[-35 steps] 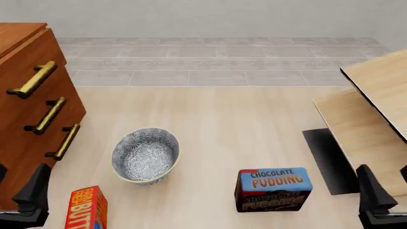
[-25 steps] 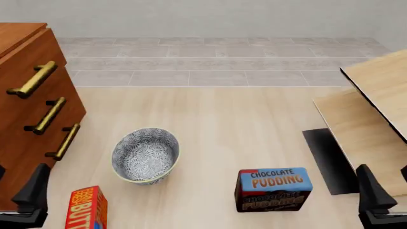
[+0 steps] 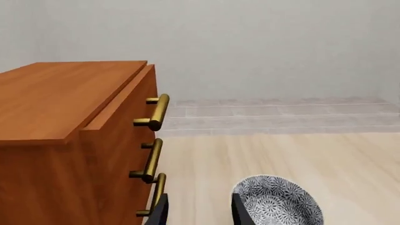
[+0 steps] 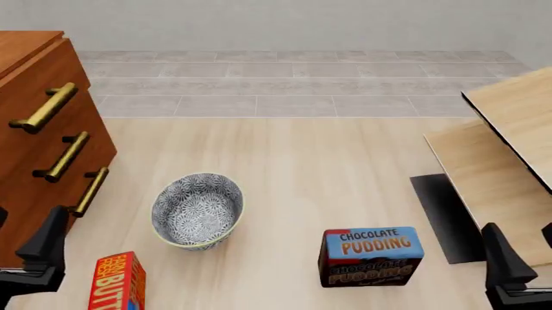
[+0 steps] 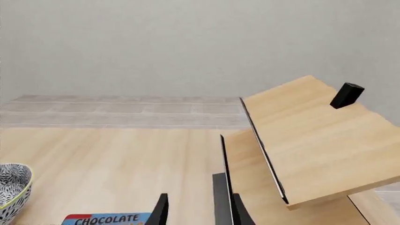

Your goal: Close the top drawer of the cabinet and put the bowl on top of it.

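The reddish-brown cabinet [image 4: 19,45] [image 3: 59,96] stands at the far left. Its top drawer [image 4: 30,87] [image 3: 125,112] juts out a little past the cabinet's top edge, with its brass handle [image 4: 45,108] [image 3: 156,112] farther forward than the two below. The blue-and-white patterned bowl [image 4: 198,210] [image 3: 278,204] [image 5: 11,192] sits upright on the table, right of the cabinet. My left gripper [image 4: 26,240] [image 3: 198,213] is open and empty, low by the cabinet's lowest drawer and left of the bowl. At the lower right my right gripper [image 4: 524,250] [image 5: 198,213] is open and holds nothing.
A chocolate pudding box [image 4: 371,255] [image 5: 109,219] stands right of the bowl. A red butter box [image 4: 116,282] stands beside the left gripper. Pale light-wood furniture [image 4: 509,129] [image 5: 312,131] fills the right side, with a dark block [image 5: 345,95] on it and a dark mat [image 4: 444,216] at its foot.
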`<state>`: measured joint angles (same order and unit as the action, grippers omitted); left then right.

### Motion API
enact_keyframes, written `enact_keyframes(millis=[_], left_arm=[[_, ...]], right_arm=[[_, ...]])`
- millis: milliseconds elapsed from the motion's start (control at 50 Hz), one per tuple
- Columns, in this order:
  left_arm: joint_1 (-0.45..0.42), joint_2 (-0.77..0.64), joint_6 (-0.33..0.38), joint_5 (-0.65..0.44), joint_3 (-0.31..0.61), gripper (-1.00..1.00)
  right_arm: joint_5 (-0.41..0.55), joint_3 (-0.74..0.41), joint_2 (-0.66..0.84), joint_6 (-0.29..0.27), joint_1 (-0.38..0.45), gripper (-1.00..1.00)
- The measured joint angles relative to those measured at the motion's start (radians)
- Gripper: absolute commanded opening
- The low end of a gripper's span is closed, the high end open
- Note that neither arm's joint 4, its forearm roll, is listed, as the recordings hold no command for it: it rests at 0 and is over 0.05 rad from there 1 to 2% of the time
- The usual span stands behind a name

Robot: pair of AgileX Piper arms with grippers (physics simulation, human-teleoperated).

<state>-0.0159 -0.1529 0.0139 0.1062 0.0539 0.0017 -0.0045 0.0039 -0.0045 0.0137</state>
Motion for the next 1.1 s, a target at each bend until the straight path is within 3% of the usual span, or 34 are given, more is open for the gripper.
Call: enact_keyframes(millis=[400, 1100], left_arm=[[-0.034, -0.270, 0.023, 0.216, 0.056, 1.00], [-0.069, -0.668, 0.047, 0.460, 0.230, 1.00]], right_arm=[[-0.003, 0.000, 0.005, 0.001, 0.004, 1.00], [-0.007, 0.001, 0.001, 0.013, -0.006, 1.00]])
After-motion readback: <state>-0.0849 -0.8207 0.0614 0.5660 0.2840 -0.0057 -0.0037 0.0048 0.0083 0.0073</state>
